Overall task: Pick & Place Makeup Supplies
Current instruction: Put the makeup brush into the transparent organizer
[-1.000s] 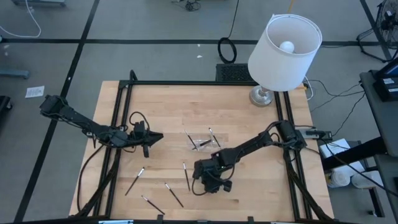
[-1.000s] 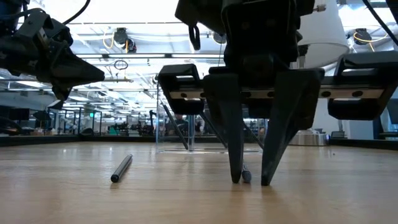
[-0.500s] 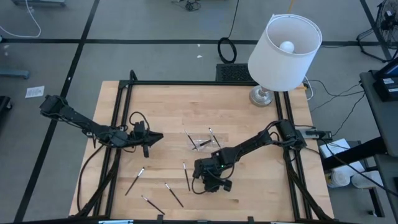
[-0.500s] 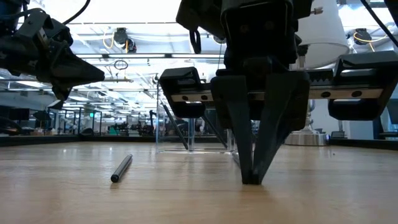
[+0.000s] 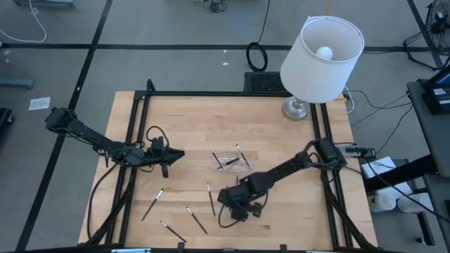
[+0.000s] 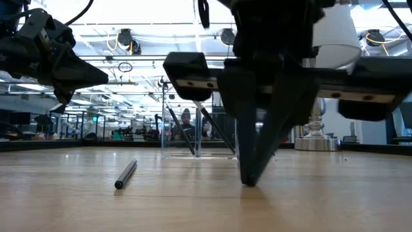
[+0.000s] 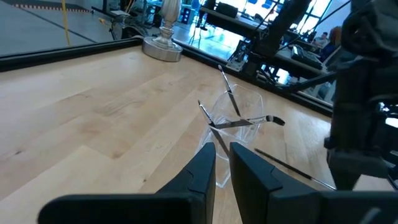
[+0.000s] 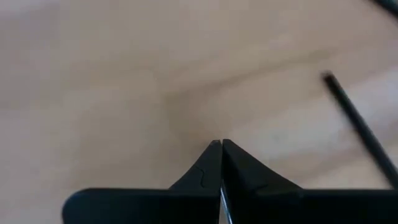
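Right gripper [image 6: 250,182] is pinched fully together just above the table [image 5: 281,140] near its front edge. Whether it holds a makeup stick [image 5: 211,199], can't tell. These look light, stiff, roll-prone; I'd grab mid-shaft.

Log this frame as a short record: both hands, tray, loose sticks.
left hand: hovers left of the clear tray, fingers slightly parted, empty
right hand: shut, tips just above the table
clear tray: holds several makeup sticks
loose sticks: four on the table, left of the right hand
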`<action>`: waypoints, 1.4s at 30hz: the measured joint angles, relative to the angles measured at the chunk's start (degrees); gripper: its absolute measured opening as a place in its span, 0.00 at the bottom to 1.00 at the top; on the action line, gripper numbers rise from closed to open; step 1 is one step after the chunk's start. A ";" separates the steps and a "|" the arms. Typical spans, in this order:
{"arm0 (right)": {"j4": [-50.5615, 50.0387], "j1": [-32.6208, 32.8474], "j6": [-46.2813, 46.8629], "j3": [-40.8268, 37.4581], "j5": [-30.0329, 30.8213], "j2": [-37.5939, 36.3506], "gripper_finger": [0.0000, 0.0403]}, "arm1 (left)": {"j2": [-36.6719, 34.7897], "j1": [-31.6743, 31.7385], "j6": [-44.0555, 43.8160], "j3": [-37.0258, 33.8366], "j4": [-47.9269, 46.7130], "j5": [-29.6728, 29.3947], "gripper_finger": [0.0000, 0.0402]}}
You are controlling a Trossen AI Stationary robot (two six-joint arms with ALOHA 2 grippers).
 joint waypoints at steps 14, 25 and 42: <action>-5.85 2.79 0.08 8.96 3.57 -0.73 0.00 | 0.00 0.00 -0.92 -0.01 -0.06 0.09 0.13; -10.73 3.30 2.70 17.10 7.39 -0.83 0.00 | 0.01 -0.02 -0.94 -0.01 -0.08 0.22 0.13; -7.57 2.76 15.96 23.38 5.50 -6.86 0.00 | 0.01 -0.02 -0.55 0.00 -0.15 0.22 0.13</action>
